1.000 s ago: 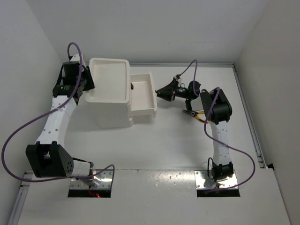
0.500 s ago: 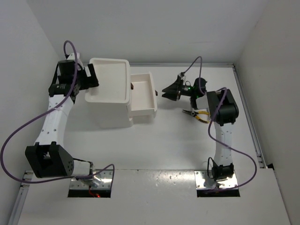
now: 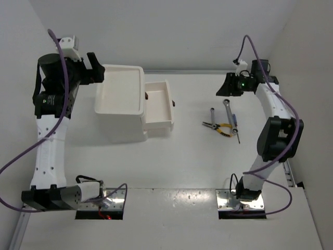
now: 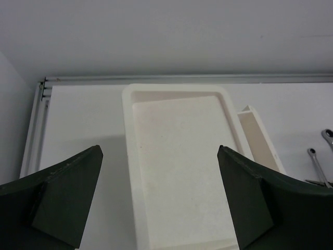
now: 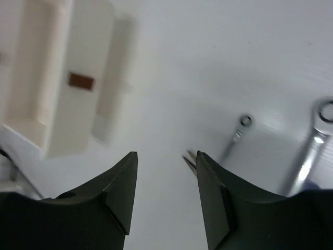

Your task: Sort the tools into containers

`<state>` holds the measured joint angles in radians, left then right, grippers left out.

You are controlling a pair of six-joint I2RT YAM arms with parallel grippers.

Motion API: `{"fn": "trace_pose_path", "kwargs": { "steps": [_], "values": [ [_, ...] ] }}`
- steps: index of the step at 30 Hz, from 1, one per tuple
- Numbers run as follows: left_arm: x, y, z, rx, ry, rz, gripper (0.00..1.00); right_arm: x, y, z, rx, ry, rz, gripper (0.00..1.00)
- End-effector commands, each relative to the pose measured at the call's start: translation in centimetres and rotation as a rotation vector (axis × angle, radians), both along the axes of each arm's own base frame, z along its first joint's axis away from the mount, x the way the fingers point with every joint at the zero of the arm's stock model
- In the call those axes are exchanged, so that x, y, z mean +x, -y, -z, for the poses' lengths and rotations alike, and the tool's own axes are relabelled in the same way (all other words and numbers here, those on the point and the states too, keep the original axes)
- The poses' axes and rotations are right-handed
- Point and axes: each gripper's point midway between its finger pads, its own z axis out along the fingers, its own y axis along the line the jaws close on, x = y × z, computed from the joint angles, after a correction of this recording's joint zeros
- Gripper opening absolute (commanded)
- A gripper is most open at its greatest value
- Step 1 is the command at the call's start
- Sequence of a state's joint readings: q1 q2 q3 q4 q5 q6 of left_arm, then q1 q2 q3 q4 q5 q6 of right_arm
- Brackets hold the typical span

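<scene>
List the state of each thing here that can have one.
White plastic drawer unit: one drawer pulled out.
Its recessed tray top: empty.
Yellow-handled pliers: loose on the table.
Two silver metal wrenches: loose on the table.
Slim blue-handled screwdriver: loose on the table.
Left gripper: jaws wide open, empty.
Right gripper: jaws open, empty.

You are looking at a white box-shaped plastic drawer unit [image 3: 120, 88], smooth with a soft sheen on its tray top. Its small knob [image 3: 147, 96] is dark brown and dull. The short silver wrench [image 3: 212, 115] and the long silver wrench [image 3: 229, 107] are bare, bright metal. The pliers [image 3: 223, 129] have smooth yellow handles. The fingers [image 4: 62, 192] of your left tool [image 4: 159, 149] look like dark, matt plastic. The white desk [image 3: 197, 161] is matt.
</scene>
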<state>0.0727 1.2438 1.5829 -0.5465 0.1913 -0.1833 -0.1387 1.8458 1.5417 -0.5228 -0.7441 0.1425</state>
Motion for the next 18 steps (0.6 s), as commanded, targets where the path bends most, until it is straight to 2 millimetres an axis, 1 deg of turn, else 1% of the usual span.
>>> {"fn": "trace_pose_path", "kwargs": {
  "steps": [1, 2, 3, 4, 5, 6, 7, 8, 9, 10, 12, 13, 14, 15, 16, 17, 18],
  "values": [
    [-2.5, -0.1, -1.1, 0.030, 0.033, -0.006, 0.99, -6.3, 4.5, 3.2, -0.417, -0.087, -0.151, 0.49],
    [-2.6, 0.0, -0.2, 0.029, 0.017, -0.006, 0.99, -7.1, 5.2, 3.7, -0.484, -0.077, -0.233, 0.49],
    [-2.9, -0.1, -0.1, 0.037, 0.018, -0.004, 0.99, -7.9, 5.6, 4.2, -0.520, -0.078, -0.269, 0.45],
    [-2.9, -0.1, -0.1, 0.038, 0.018, -0.004, 0.99, -8.3, 6.8, 4.5, -0.579, -0.076, -0.290, 0.43],
    [-3.2, 0.0, 0.1, 0.037, 0.016, -0.004, 0.99, -8.7, 7.9, 5.5, -0.635, -0.062, -0.342, 0.39],
    [-3.4, 0.0, -0.2, 0.038, 0.025, -0.004, 0.99, -8.7, 8.7, 5.7, -0.691, -0.050, -0.357, 0.38],
    [-3.4, 0.2, 0.3, 0.035, 0.015, 0.006, 0.99, -7.9, 9.7, 5.5, -0.749, 0.008, -0.377, 0.38],
    [-3.4, 0.2, 0.3, 0.035, 0.015, 0.006, 0.99, -8.3, 10.0, 6.5, -0.771, 0.003, -0.399, 0.38],
    [-3.4, 0.4, 0.3, 0.033, 0.015, 0.018, 0.99, -8.2, 11.0, 6.8, -0.809, 0.003, -0.400, 0.37],
    [-3.5, 0.4, 0.5, 0.032, 0.006, 0.019, 0.99, -8.1, 11.1, 6.8, -0.821, 0.014, -0.419, 0.37],
    [-3.5, 0.4, 0.5, 0.032, 0.006, 0.019, 0.99, -8.0, 11.4, 7.9, -0.840, 0.008, -0.470, 0.37],
    [-3.2, 0.4, 0.8, 0.031, -0.004, 0.019, 0.99, -8.0, 11.4, 8.2, -0.837, -0.001, -0.483, 0.37],
    [-3.2, 0.5, 1.2, 0.028, -0.013, 0.028, 0.99, -7.6, 11.3, 8.3, -0.833, 0.012, -0.498, 0.37],
    [-2.8, 0.5, 1.6, 0.027, -0.025, 0.028, 0.99, -7.9, 11.2, 9.3, -0.817, -0.020, -0.513, 0.37],
    [-2.5, 0.5, 2.0, 0.027, -0.036, 0.028, 0.99, -7.6, 11.0, 9.5, -0.805, -0.014, -0.516, 0.37],
    [-2.6, 0.6, 2.0, 0.024, -0.036, 0.037, 0.99, -7.5, 10.4, 9.6, -0.791, -0.010, -0.546, 0.37],
    [-2.3, 0.6, 2.3, 0.024, -0.047, 0.037, 0.99, -7.8, 10.4, 10.1, -0.786, -0.023, -0.561, 0.37]
  ]
}}
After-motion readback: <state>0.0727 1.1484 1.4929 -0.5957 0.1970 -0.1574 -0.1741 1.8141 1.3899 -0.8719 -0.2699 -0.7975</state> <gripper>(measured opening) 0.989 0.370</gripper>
